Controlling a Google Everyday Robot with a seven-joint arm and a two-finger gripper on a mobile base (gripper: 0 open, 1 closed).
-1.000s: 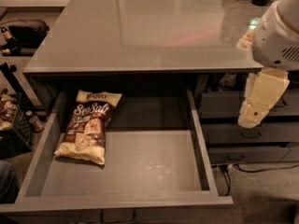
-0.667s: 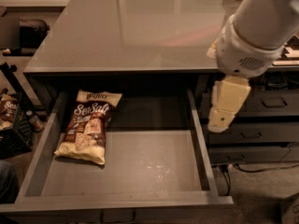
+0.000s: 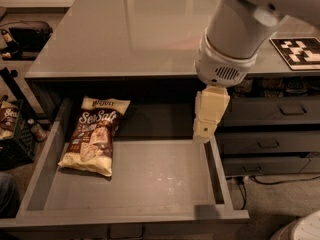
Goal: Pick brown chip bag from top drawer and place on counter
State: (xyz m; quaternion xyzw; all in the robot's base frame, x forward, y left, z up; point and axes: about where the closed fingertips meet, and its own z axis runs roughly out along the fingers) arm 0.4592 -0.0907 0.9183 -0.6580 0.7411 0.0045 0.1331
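Observation:
The brown chip bag [image 3: 94, 135] with cream-yellow ends and white "Sea Salt" lettering lies flat at the left side of the open top drawer [image 3: 165, 179]. The drawer is pulled out under the glossy grey counter [image 3: 125, 29]. My gripper [image 3: 204, 130] hangs from the white arm over the drawer's right rear corner, well to the right of the bag and apart from it. It holds nothing that I can see.
Narrower grey drawers with dark bar handles [image 3: 292, 110] stand at the right. A black-and-white marker tile [image 3: 298, 52] lies on the counter's right end. A black crate with a small snack bag [image 3: 9, 120] sits on the floor at the left.
The arm and gripper have moved left, from beyond the drawer's right side to above its right rear corner. The bag has not moved.

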